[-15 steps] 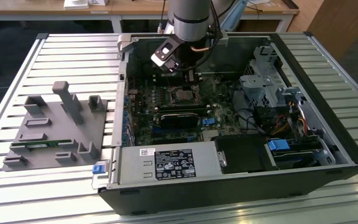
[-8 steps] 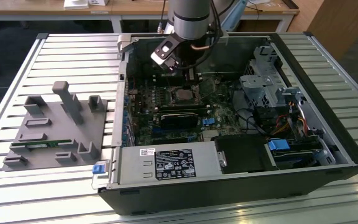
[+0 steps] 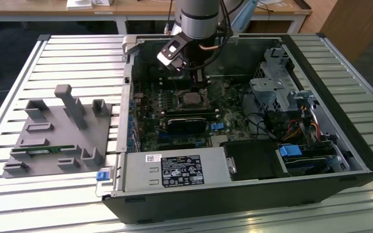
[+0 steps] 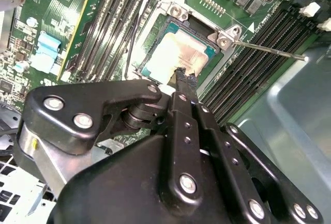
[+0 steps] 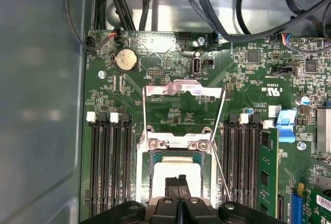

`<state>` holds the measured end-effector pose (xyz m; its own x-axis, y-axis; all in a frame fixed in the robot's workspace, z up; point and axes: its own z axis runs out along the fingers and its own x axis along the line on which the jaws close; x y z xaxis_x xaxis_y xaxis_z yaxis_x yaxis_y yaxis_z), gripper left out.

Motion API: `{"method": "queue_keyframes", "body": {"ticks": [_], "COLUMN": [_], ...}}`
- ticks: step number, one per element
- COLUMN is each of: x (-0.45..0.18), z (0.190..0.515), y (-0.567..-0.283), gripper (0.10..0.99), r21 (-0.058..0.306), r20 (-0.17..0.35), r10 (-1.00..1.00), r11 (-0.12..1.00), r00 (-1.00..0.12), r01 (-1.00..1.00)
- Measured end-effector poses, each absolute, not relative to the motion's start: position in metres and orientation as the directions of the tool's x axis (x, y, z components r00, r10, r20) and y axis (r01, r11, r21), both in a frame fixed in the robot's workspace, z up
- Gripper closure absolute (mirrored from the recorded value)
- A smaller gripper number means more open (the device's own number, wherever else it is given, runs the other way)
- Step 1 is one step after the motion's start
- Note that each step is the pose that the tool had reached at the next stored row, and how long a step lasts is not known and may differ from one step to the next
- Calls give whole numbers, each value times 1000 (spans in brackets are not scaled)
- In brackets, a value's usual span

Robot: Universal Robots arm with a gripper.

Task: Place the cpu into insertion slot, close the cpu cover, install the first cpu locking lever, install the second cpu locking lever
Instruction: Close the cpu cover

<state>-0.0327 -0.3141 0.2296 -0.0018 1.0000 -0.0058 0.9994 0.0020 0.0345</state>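
Your claw [image 5: 177, 181] is clenched, tips together over the cpu [image 5: 161, 180] — seated in the insertion slot [image 5: 176, 144] — the cpu cover [image 5: 182, 88] stands open.

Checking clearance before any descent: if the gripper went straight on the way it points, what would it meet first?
Most likely the cpu, on its silvery top. The gripper, fingers shut, points straight at it; the cpu cover stands open beyond. Whether the tips already touch is unclear.
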Motion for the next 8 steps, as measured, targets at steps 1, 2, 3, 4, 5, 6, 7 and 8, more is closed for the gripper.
{"method": "queue_keyframes", "body": {"ticks": [1,2,3,4,5,6,7,8], "x": [-33,-33,-33,-33,-33,-33,-33,-33], "z": [230,231,231,232,233,234,234,235], "y": [-314,-314,-314,-314,-314,-314,-314,-314], "gripper": [980,980,980,980,980,980,980,980], "r21": [34,34,34,34,34,34,34,34], "r20": [-6,-6,-6,-6,-6,-6,-6,-6], "r10": [1000,1000,1000,1000,1000,1000,1000,1000], "r11": [2,2,2,2,2,2,2,2], "r00": [-2,-2,-2,-2,-2,-2,-2,-2], "r01": [999,999,999,999,999,999,999,999]}}
